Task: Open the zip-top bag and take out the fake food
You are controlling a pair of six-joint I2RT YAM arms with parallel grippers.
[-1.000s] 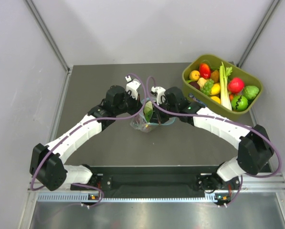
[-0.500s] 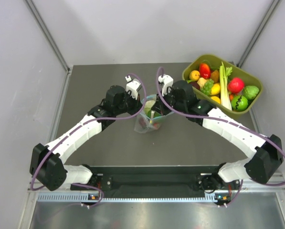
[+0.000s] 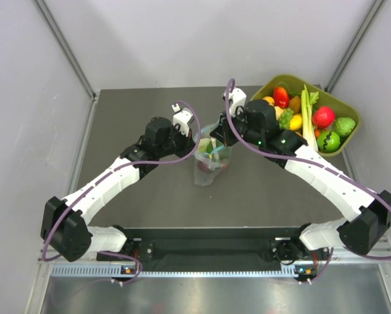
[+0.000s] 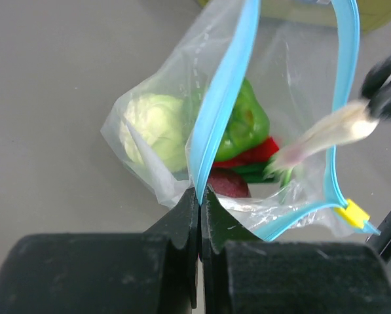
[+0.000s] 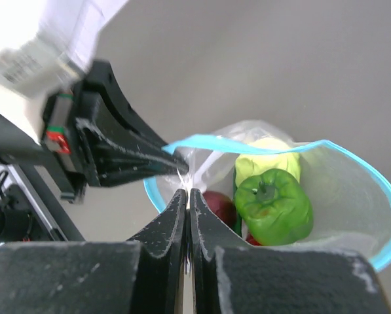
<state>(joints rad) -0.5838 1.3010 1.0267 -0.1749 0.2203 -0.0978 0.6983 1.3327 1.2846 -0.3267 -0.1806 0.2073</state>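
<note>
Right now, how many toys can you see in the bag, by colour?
Pale green: 1, cabbage
Green: 1, pepper
Bright red: 1, long piece
Dark red: 1, round piece
White and green: 1, spring onion
Total: 5 showing in the bag

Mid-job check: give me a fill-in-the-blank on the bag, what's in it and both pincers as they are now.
1. The left pincer is ____ on the rim of the zip-top bag, and the right pincer on the white end of the spring onion.
2. The bag's mouth stands ____.
3. The bell pepper inside is ____ in colour.
4. The tub sits at the far ____ corner of the table.
Missing: shut; open; green; right.
</note>
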